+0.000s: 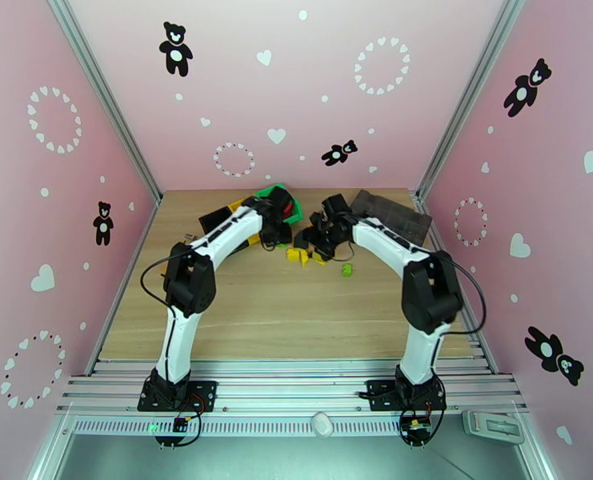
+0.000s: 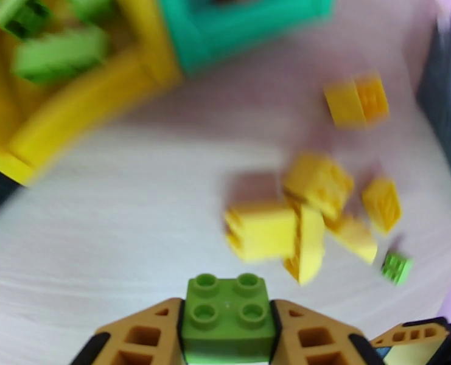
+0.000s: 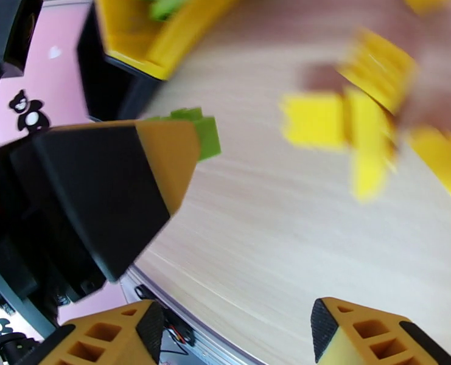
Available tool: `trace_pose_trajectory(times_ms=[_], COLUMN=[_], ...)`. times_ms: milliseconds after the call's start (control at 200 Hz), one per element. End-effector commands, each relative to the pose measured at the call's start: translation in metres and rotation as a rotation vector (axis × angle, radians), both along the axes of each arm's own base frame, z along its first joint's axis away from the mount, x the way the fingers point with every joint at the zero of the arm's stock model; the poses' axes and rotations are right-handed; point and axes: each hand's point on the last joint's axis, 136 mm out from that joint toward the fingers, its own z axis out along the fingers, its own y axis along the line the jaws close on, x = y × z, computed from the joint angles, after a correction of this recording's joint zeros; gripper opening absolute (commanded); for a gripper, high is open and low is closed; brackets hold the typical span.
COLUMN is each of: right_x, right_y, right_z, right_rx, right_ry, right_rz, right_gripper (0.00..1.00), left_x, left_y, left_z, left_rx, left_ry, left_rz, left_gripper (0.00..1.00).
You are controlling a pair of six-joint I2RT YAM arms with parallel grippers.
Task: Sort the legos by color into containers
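**Table** [image 1: 280,314]: pale wood, bears all items below.

**Grey tray** [image 1: 392,214]: far right corner, behind the right arm. No part in the sort.

**Bins**: joined row at the far side, left of centre.
- Yellow bin [image 2: 73,111] holds several green bricks [image 2: 58,53].
- Green bin [image 2: 249,31] adjoins it, with a scrap of red visible inside.
- Black bin [image 3: 106,86] sits on the yellow bin's other side.

**Left gripper** [image 2: 228,311]: clenched on a held green brick [image 2: 228,296], studs up, near the yellow bin.

**Right gripper** [image 3: 236,317]: jaws apart, nothing between them, over bare table just beside the left gripper.

**Yellow bricks** [image 2: 310,232]: loose cluster mid-table, unsorted.

**Small green brick** [image 2: 397,267]: alone, just beside the cluster.

**Step in hand**: judged to be delivery of the held green brick.

**Next move**: since green bricks already lie in the yellow bin, that is the likely target. The brick must be carried over the rim and let go well inside. The two grippers are close, so they must be kept from touching.
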Motion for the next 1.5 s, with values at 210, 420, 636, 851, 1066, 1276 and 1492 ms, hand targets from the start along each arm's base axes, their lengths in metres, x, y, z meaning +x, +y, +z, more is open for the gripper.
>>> trace_pose_trajectory(times_ms=[210,420,636,851,1066,1276,1492], right_x=[0.028,0.033,0.027,0.017,0.001,-0.02,-0.033], right_y=[-0.003,-0.033,-0.069,-0.109,-0.136,-0.154,-0.163], right_z=[0.009,0.009,0.005,-0.011,-0.03,-0.053,-0.073], right_rx=[0.003,-0.026,-0.107,-0.225,-0.345,-0.437,-0.495], right_ry=[0.01,0.013,0.014,0.051,0.092,0.142,0.183], right_rz=[-0.015,-0.054,-0.099,-0.174,-0.214,-0.224,-0.203], right_gripper=[0.69,0.7,0.72,0.73,0.73,0.67,0.64], left_x=[0.08,0.099,0.097,0.078,0.043,0.002,-0.042], left_y=[0.06,0.081,0.074,0.043,0.002,-0.029,-0.058], left_z=[0.021,0.013,0.023,0.04,0.039,0.026,0.001], left_rx=[0.027,0.029,0.002,-0.007,0.006,-0.004,-0.057], left_ry=[-0.093,-0.103,-0.127,-0.157,-0.138,-0.092,-0.018], left_rz=[0.134,0.198,0.175,0.097,0.005,-0.038,-0.055], left_gripper=[0.35,0.56,0.64,0.66,0.67,0.66,0.66])
